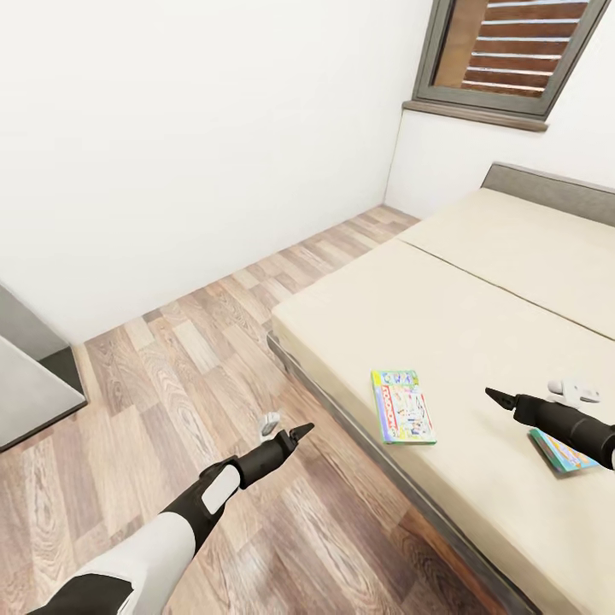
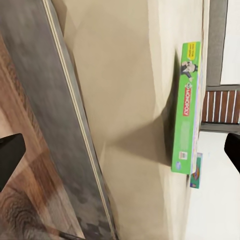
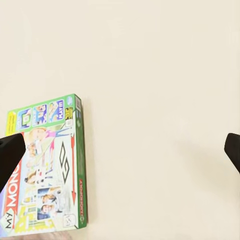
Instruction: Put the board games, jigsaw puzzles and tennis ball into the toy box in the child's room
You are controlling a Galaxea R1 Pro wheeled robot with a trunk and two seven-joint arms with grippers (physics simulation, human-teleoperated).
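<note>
Two board games lie flat on the bed's cream mattress (image 1: 478, 282). One, with a green edge (image 1: 403, 406), sits near the bed's front side. The other, teal-edged (image 1: 559, 453), is partly hidden under my right arm. My right gripper (image 1: 500, 397) hovers open above the mattress between the two games. The right wrist view has the green game (image 3: 45, 165) at the lower left, partly behind a finger of that open gripper (image 3: 122, 152). My left gripper (image 1: 299, 431) is open over the wooden floor, short of the bed frame. The left wrist view shows its wide-spread gripper (image 2: 122, 150), the green game's side (image 2: 186, 107) and the teal game (image 2: 196, 170) behind it.
The bed's thin grey frame (image 2: 60, 125) runs along the wooden floor (image 1: 188, 359). A grey piece of furniture (image 1: 26, 376) stands at the left edge. A white wall is behind, with a window (image 1: 504, 51) above the bed's far end.
</note>
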